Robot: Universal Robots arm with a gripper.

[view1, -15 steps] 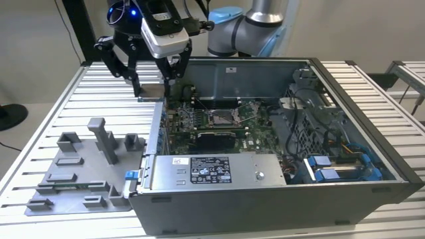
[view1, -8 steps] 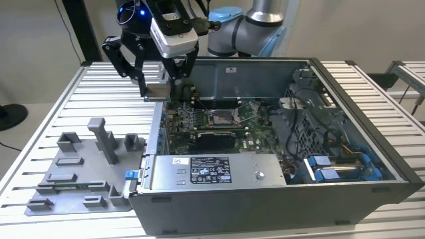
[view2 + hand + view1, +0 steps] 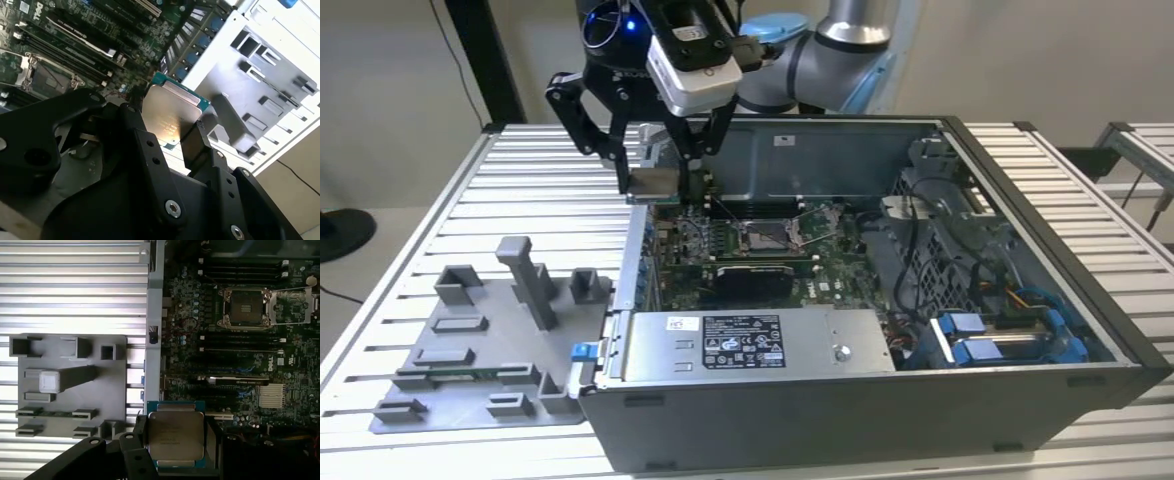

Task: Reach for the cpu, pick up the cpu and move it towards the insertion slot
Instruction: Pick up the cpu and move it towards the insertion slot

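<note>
so the pincer is clamped on the cpu, black fingers pressing on its opposite edges, and the chip is up in the air, not resting on anything. in the exterior view it hangs right over the wall of the open pc case on the exterior view's left, at the case's far corner on that side, well above the motherboard. in both wrist views you get the silvery top face of the cpu with a thin green-blue border around it; there's small print on the lid but i'm not reading it off. the arm comes in from behind the case, with its wrist pointing down and a white camera block strapped to it, blue light glowing near the top. the insertion slot sits open on the green board, metal frame around a dark centre, wire lever swung out beside it, and it's well apart from the held chip. in the first wrist view the socket is off toward the far side of the board from the cpu. inside the case there's also a silver power supply box with a white and black label on top, a bundle of cables, and blue drive brackets. out on the slatted metal surface, the grey tray sits beside the case with its grey blocks and a tall post standing up.
</note>
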